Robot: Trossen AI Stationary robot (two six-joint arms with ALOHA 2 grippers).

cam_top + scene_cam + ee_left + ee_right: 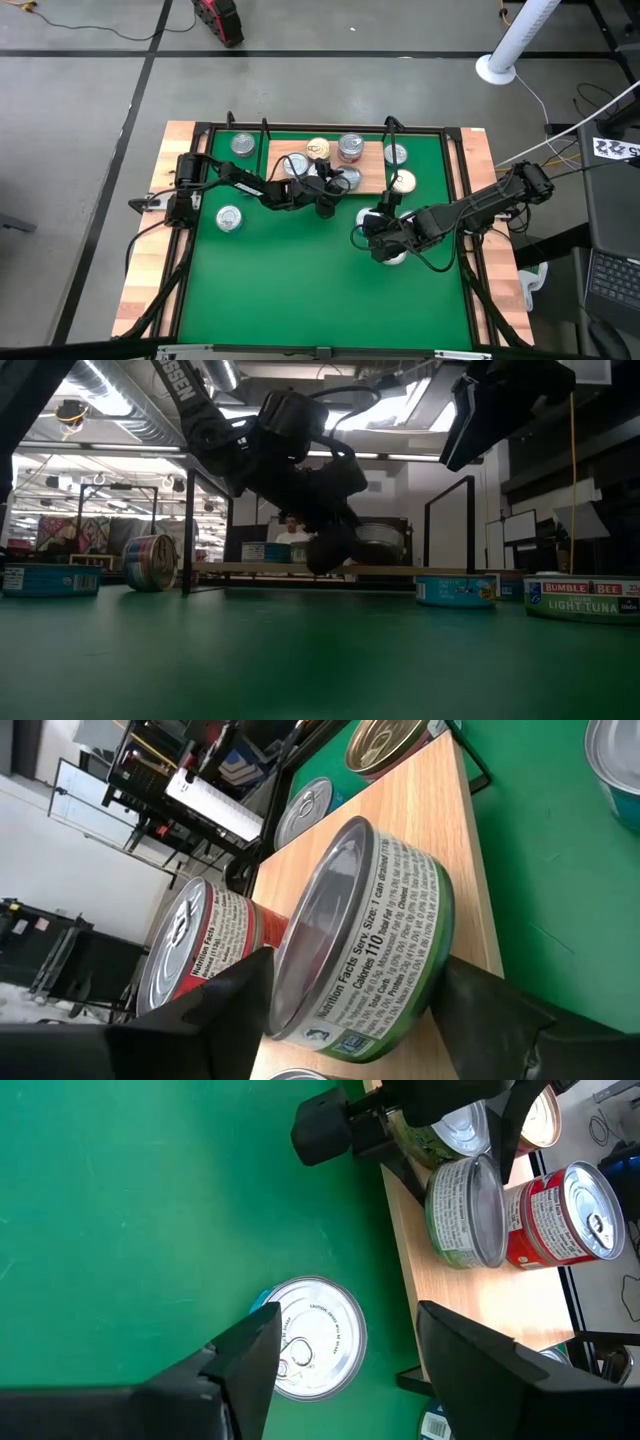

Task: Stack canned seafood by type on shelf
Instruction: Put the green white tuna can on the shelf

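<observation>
Left claw (345, 1010) fingers apart around green-labelled round tin (370, 930) on wooden shelf (470, 850), right claw (345, 1355) apart.

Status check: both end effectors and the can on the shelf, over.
Left end effector open around green-label can on shelf. Right end effector open over silver-lid can on mat. Red-label can close alongside.

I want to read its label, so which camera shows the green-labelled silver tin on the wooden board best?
The left wrist view: the green-labelled silver tin fills the picture between the left gripper's fingers, print readable. The right wrist view shows it smaller beside a red tin. In the high and low views, the arm hides it.
</observation>
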